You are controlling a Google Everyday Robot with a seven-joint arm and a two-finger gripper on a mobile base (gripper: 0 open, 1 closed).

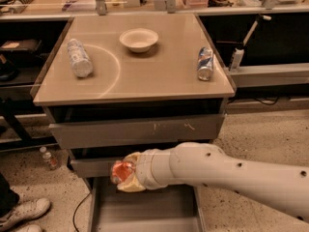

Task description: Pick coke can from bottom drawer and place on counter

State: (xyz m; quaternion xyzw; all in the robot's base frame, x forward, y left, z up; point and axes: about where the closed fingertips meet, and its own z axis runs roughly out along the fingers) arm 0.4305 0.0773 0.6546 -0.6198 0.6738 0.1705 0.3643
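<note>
My gripper [126,174] is shut on the red coke can [120,170] and holds it above the open bottom drawer [145,211], level with the middle drawer front. The white arm reaches in from the lower right. The drawer's grey floor shows nothing else in it. The beige counter [154,71] with its pale arc mark lies above, well clear of the can.
On the counter lie a clear plastic bottle [79,58] at the left, a white bowl [139,39] at the back middle and a blue-and-silver can [205,64] at the right. A small bottle [48,157] and a shoe [24,211] are on the floor at the left.
</note>
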